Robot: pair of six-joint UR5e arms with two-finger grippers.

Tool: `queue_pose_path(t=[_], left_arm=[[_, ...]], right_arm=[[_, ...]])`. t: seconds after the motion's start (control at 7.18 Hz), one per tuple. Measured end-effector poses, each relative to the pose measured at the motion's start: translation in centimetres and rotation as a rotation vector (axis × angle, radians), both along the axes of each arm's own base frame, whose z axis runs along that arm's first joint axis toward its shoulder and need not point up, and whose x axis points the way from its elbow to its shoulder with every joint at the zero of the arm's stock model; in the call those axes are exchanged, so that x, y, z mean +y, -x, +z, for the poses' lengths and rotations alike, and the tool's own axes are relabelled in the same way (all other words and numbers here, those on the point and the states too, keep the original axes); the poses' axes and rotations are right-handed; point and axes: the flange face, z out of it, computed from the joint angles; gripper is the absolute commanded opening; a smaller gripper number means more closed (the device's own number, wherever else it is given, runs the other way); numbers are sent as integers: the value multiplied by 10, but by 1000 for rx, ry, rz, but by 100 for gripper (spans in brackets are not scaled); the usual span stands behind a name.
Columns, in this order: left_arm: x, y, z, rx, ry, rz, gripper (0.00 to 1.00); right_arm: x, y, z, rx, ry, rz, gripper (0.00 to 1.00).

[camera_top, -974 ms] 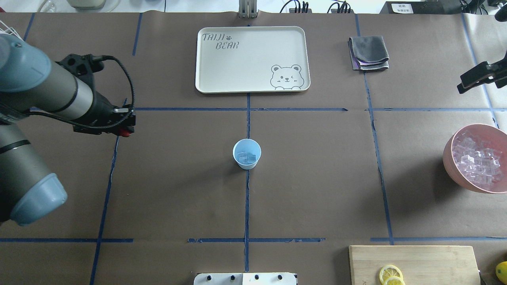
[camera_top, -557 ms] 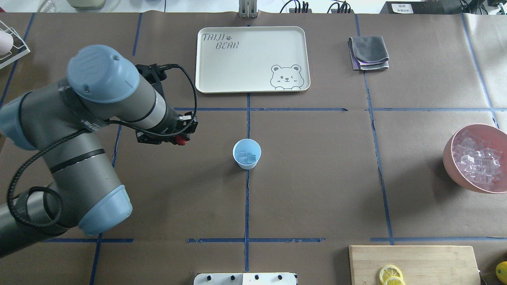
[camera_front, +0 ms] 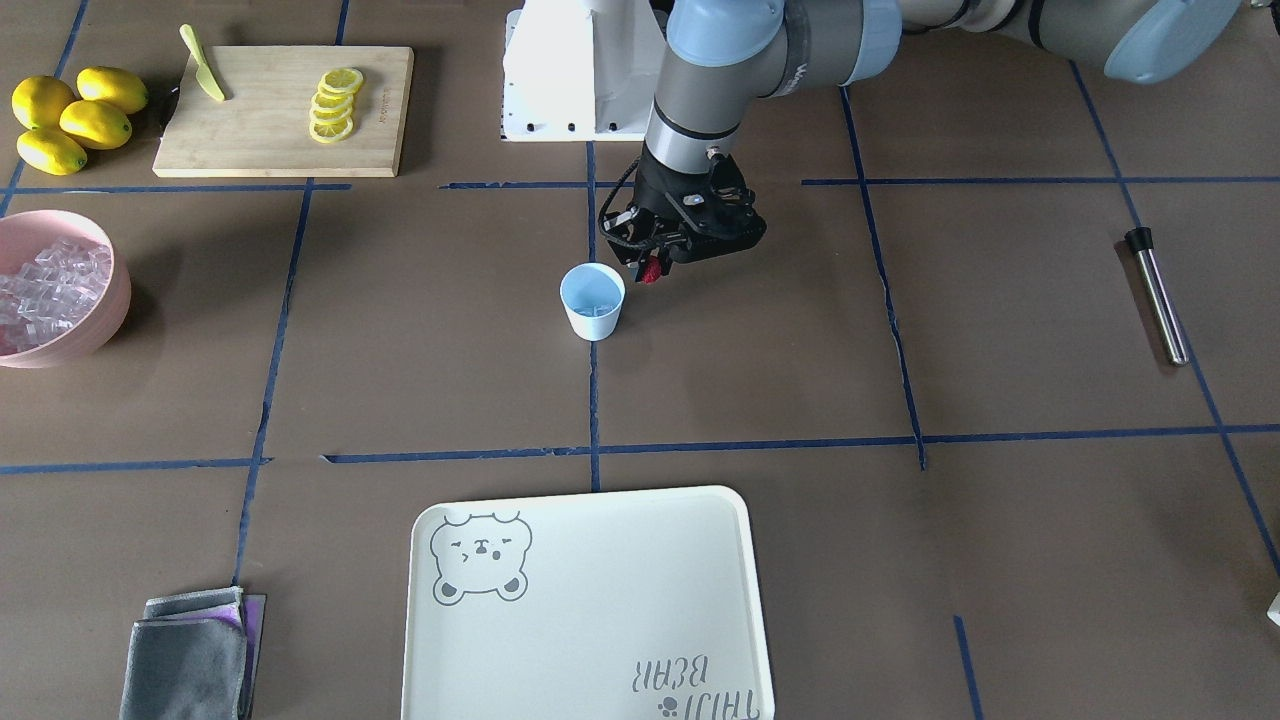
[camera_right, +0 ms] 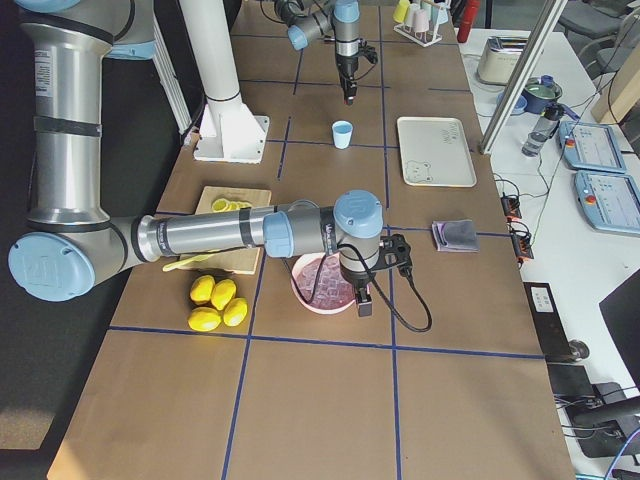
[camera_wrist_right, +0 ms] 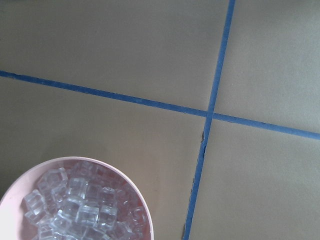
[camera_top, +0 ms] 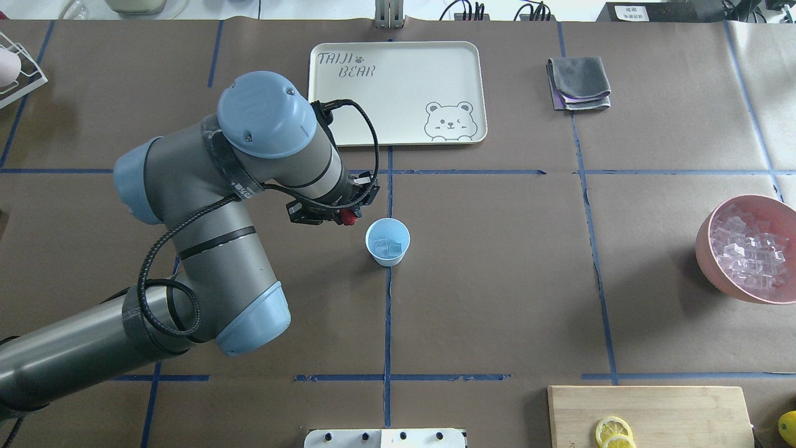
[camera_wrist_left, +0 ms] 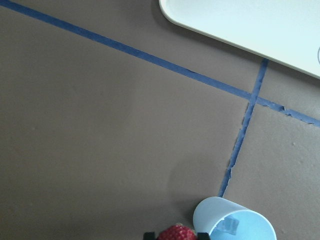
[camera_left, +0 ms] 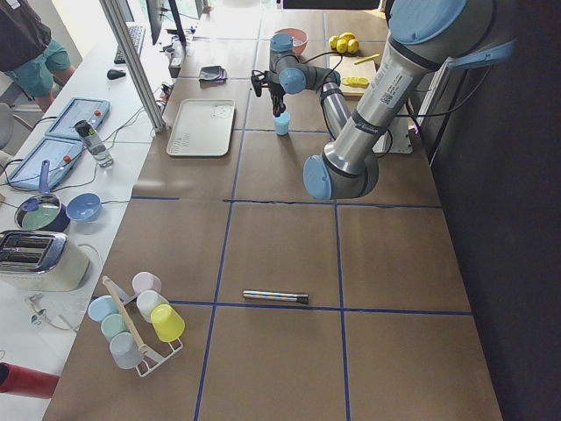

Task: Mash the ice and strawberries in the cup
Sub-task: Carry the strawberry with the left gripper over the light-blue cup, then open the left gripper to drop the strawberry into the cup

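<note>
Left end effector (camera_front: 655, 262) clamped on strawberry (camera_top: 349, 217), just beside cup (camera_front: 594, 322) w/ ice (camera_top: 390, 247) inside, mid-tabletop. I'd centre over the rim, go low b4 release so berry won't bounce out. Right end effector (camera_right: 362, 305): empty, above the pink bowl, can't tell if open or closed.

Grey tubes (camera_top: 214, 249), blue joint caps (camera_top: 264, 112), black cable (camera_top: 375, 144), black left claw (camera_top: 348, 216)

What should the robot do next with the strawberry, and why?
Probably slide the left gripper sideways until the strawberry hangs over the cup. It is beside the rim now, and only ice is inside.
</note>
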Motion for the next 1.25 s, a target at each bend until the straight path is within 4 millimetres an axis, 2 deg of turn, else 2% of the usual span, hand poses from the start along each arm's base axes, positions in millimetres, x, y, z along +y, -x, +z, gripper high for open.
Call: queue_pose_path(t=[0.28, 0.7, 0.84, 0.97, 1.11, 1.25], left_arm=[[-1, -22, -11, 19, 4, 4, 1], [7, -42, -6, 19, 7, 25, 6], [6, -46, -3, 23, 5, 27, 29], [5, -49, -2, 27, 3, 28, 94], [5, -50, -2, 29, -1, 31, 100], [5, -50, -2, 30, -6, 34, 100]], right_arm=[[2, -1, 19, -36, 8, 2, 100], [3, -1, 23, -45, 13, 3, 100], [3, -1, 22, -45, 13, 3, 100], [3, -1, 22, -45, 12, 3, 100], [3, -1, 22, -45, 11, 3, 100], [3, -1, 22, -45, 11, 3, 100]])
